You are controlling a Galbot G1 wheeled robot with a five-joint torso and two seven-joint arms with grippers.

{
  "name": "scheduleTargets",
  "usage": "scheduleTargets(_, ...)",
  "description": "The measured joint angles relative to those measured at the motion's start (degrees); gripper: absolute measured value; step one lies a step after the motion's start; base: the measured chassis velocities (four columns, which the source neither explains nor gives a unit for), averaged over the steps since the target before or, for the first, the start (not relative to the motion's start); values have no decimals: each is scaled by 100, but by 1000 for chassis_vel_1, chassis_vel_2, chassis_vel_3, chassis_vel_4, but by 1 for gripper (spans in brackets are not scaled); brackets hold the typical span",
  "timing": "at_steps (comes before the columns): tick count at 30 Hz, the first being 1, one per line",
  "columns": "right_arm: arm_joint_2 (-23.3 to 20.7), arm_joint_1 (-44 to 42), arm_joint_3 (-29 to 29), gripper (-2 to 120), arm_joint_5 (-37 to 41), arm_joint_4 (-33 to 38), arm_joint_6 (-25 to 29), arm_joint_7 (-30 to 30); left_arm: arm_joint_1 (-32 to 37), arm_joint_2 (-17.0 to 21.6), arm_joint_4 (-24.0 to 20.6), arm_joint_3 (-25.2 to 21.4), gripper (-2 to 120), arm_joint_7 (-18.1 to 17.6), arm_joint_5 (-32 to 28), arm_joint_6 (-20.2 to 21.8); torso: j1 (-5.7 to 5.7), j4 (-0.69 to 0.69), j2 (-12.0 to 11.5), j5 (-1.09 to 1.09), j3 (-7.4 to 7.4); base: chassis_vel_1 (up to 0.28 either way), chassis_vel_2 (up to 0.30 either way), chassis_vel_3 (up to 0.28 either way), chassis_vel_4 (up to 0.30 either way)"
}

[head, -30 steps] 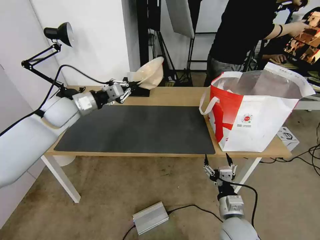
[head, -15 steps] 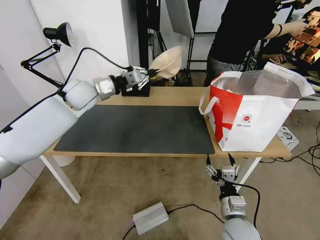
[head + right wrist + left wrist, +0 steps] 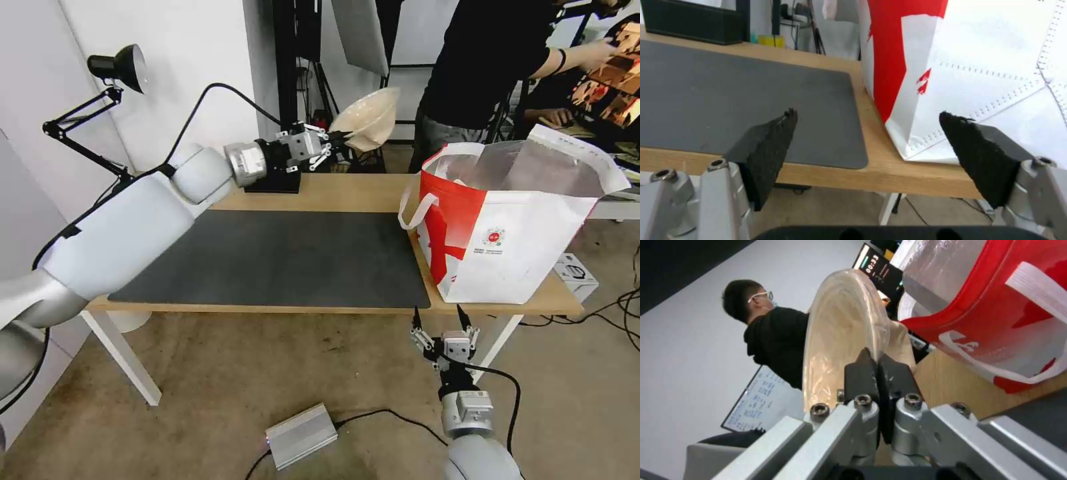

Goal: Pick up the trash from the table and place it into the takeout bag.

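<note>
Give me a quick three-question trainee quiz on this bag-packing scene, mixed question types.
1. True or false: the left gripper is shut on the beige bowl.
2. The right gripper is: A) inside the bag; B) open, below the table edge; C) on the mat.
3. Fill in: the bowl is held tilted above the table's ___ edge.

Key: 1 true; 2 B; 3 far.

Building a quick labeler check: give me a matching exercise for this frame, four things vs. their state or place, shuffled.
Column 1:
1. beige bowl
2. takeout bag
3. left gripper
4. right gripper

Column 2:
A. open, below the table's near edge
B. shut on the bowl's rim
C. standing upright on the table's right end
D. held in the air, tilted on edge

Pairs: 1-D, 2-C, 3-B, 4-A
</note>
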Motion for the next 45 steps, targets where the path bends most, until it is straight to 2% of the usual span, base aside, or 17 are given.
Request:
scheduleTargets(11, 52, 9, 4, 86, 5, -10, -1, -3, -192, -298, 242, 117, 0, 38, 14, -45, 0, 0, 0, -1, 0, 0, 0, 0, 0)
scheduleTargets(28, 103, -17, 1, 86, -22, -12, -4, -6, -730, -303, 289, 439, 0, 195, -104, -78, 0, 0, -1, -1, 0, 0, 0, 0, 0)
scheduleTargets(45, 169, -23, -8, 86, -47, -22, -2, -7, -1050, -338, 363, 525, 0, 354, -167, -94, 0, 1, -1, -1, -1, 0, 0, 0, 0)
